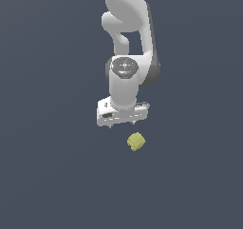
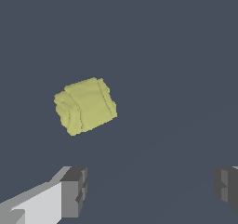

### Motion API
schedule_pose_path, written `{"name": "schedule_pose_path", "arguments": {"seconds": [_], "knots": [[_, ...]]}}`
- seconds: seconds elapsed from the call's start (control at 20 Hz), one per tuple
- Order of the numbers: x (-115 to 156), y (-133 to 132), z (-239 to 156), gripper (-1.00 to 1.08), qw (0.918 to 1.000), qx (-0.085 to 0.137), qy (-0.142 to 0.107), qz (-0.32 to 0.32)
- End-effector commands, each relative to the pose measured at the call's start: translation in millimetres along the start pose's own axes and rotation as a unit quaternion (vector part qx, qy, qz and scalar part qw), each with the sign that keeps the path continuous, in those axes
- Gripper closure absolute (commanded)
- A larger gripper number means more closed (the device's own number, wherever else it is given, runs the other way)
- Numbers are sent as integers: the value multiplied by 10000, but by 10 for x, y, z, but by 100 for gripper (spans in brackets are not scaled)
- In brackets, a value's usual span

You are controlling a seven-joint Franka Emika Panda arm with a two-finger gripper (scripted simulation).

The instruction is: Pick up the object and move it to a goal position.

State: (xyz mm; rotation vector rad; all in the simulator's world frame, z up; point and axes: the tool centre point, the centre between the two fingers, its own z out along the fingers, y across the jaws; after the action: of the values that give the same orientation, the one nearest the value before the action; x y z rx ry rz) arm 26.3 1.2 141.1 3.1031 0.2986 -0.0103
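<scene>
Pincer [image 2: 148, 193] wide open, 2 fingers [image 2: 74, 190], holding nothing; 1 object [image 2: 86, 105] near, apart.

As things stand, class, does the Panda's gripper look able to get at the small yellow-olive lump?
Probably yes. The gripper is open, with nothing visible between it and the lump, which lies alone on the bare surface. The lump is not between the fingers, though, so the arm would likely need to shift over first.

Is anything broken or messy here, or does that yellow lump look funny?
Nothing stands out. The yellow lump lies alone on the plain dark surface, whole and unspilled, just lumpy-sided. The gripper has its jaws open and is not holding it.
</scene>
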Motion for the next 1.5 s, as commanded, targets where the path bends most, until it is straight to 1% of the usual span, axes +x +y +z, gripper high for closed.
{"name": "schedule_pose_path", "arguments": {"seconds": [0.0, 0.3, 0.6, 0.85, 1.1, 1.45], "knots": [[92, -114, 91, -92, 9993, 9, 3, -380], [300, -397, 313, -92, 9917, 51, 29, -1288], [414, -574, 449, -92, 9832, 91, 56, -1821], [449, -632, 493, -92, 9799, 105, 67, -1991], [442, -630, 524, -92, 9803, 105, 63, -1970], [438, -643, 845, -92, 9799, 106, 65, -1989]]}}
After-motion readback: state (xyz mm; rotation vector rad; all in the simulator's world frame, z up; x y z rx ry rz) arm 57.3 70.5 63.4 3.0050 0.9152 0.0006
